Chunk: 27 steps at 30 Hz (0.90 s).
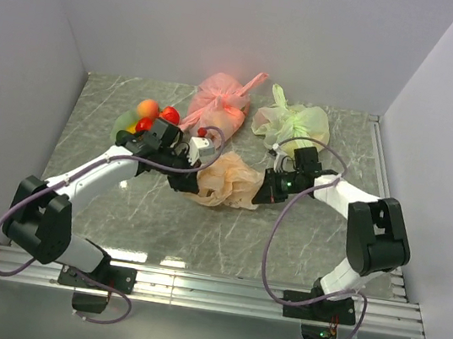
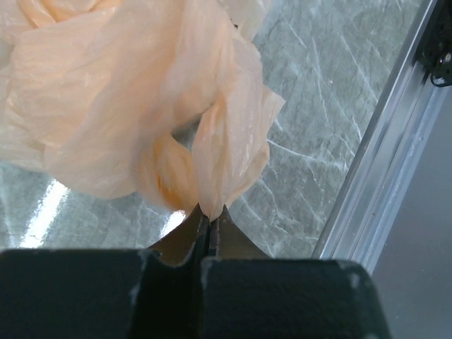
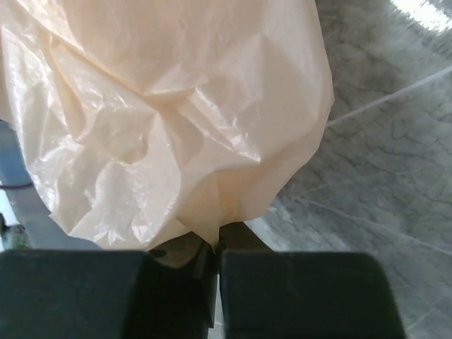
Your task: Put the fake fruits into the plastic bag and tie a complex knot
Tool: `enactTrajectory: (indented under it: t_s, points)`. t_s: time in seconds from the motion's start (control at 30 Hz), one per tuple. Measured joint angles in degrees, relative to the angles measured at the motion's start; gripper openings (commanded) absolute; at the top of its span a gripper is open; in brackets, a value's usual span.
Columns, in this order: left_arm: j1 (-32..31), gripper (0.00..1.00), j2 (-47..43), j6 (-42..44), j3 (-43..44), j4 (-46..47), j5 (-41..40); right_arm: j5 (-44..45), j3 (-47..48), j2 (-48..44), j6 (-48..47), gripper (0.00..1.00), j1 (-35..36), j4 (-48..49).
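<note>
The pale orange plastic bag (image 1: pixel 229 180) lies crumpled on the table between my two grippers. My left gripper (image 1: pixel 187 182) is shut on its left edge; in the left wrist view the jaws (image 2: pixel 209 212) pinch a fold of the bag (image 2: pixel 127 92). My right gripper (image 1: pixel 264 189) is shut on its right edge; in the right wrist view the gripper (image 3: pixel 215 240) pinches a point of the bag (image 3: pixel 169 106). The fake fruits (image 1: pixel 156 115), orange and red, sit in a pale green dish at the back left, behind my left arm. No knot shows on the orange bag.
A pink-red tied bag (image 1: pixel 219 102) and a light green tied bag (image 1: pixel 293 121) stand at the back. White walls enclose the table on three sides. A metal rail (image 1: pixel 209 288) runs along the near edge, also in the left wrist view (image 2: pixel 381 162).
</note>
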Motion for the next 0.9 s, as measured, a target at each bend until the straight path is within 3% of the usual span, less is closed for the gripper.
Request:
enactTrajectory:
  t_s: [0.17, 0.4, 0.63, 0.67, 0.7, 0.73, 0.77, 0.8, 0.87, 0.9]
  points:
    - [3.54, 0.0, -0.7, 1.75, 1.27, -2.47, 0.39, 0.9, 1.64, -1.97, -4.61, 0.0, -3.45, -5.53]
    - [16.9, 0.0, -4.61, 12.72, 1.92, -9.77, -1.27, 8.31, 1.57, -16.11, -17.68, 0.0, -19.89, -14.78]
    - [18.18, 0.0, -5.6, 23.5, -3.41, -11.34, -0.28, 11.19, -8.35, -29.07, -30.01, 0.0, -19.17, -16.63]
    - [18.18, 0.01, -5.99, 25.11, -5.11, -11.67, 0.0, 11.63, -9.73, -30.05, -31.89, 0.08, -18.58, -17.49]
    - [18.16, 0.09, -6.25, 26.23, -6.23, -12.0, 0.2, 12.0, -10.71, -30.77, -33.68, 0.18, -17.88, -18.88]
    - [18.14, 0.16, -6.64, 27.39, -7.39, -12.74, 0.2, 12.5, -11.17, -31.15, -35.23, 0.36, -17.18, -20.26]
    - [17.9, 0.25, -7.26, 28.33, -8.52, -13.2, -0.39, 13.77, -11.5, -31.71, -37.24, 0.67, -16.41, -22.14]
    - [17.77, 0.44, -7.89, 29.35, -9.44, -13.94, -1.16, 15.28, -11.72, -32.41, -39.23, 0.77, -15.93, -24.17]
    - [17.09, 0.64, -9.4, 30.75, -10.38, -15.45, -2.12, 17.31, -11.96, -34.58, -43.06, 0.83, -15.23, -28.22]
    - [16.52, 0.67, -10.25, 31.15, -10.4, -16.04, -2.05, 17.75, -11.91, -35.91, -44.5, 0.83, -14.88, -30.16]
